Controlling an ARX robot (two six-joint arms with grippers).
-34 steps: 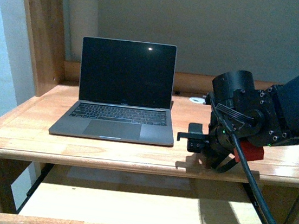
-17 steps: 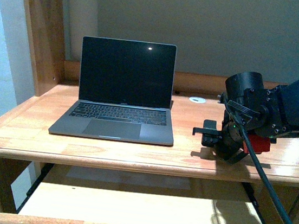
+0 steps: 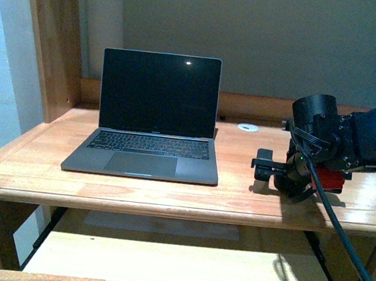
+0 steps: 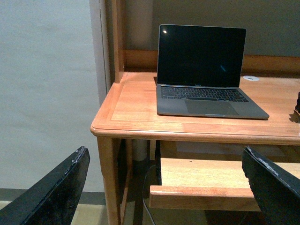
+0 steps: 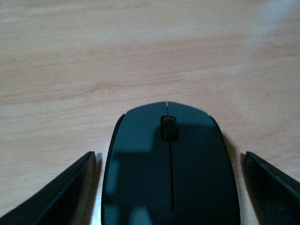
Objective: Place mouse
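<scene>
The mouse [image 5: 169,164] is looking light, hard and slick-topped, sitting loose between the right gripper [image 5: 169,187]'s wide-open fingers [image 5: 61,192], so the lower flanks seem the best grab.

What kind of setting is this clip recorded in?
Likely a home or office workstation: a wooden desk with a pull-out tray, an open laptop, and a mouse lying between the right pincer's fingers.

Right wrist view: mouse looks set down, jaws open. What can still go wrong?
1. The mouse lies on the desk between the right gripper fingers, with gaps on both sides. A sideways drift while backing off could clip and shove it.
2. The right gripper hangs low over the desk; its cable trails past the front edge and could snag on retreat.
3. The laptop sits nearby; a wide swing leftward might hit it.
</scene>
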